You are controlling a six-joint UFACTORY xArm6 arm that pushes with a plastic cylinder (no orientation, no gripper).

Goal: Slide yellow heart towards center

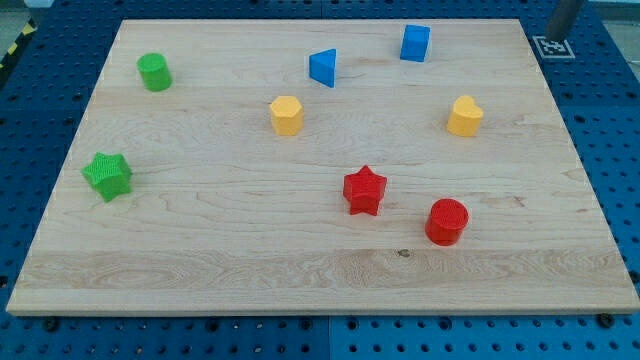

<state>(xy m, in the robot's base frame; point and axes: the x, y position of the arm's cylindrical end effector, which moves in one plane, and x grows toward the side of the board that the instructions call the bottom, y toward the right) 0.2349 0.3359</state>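
Note:
The yellow heart [465,116] lies on the wooden board [220,250] at the view's right, above mid-height. My tip [558,34] is at the view's top right corner, off the board, just above a black-and-white marker [553,47]. It is well up and to the right of the yellow heart and touches no block.
A yellow hexagon [286,115] lies left of centre. A blue triangle [323,68] and a blue cube [415,43] are near the top. A red star [364,190] and a red cylinder [447,221] lie below the heart. A green cylinder [155,72] and a green star [108,175] are at the left.

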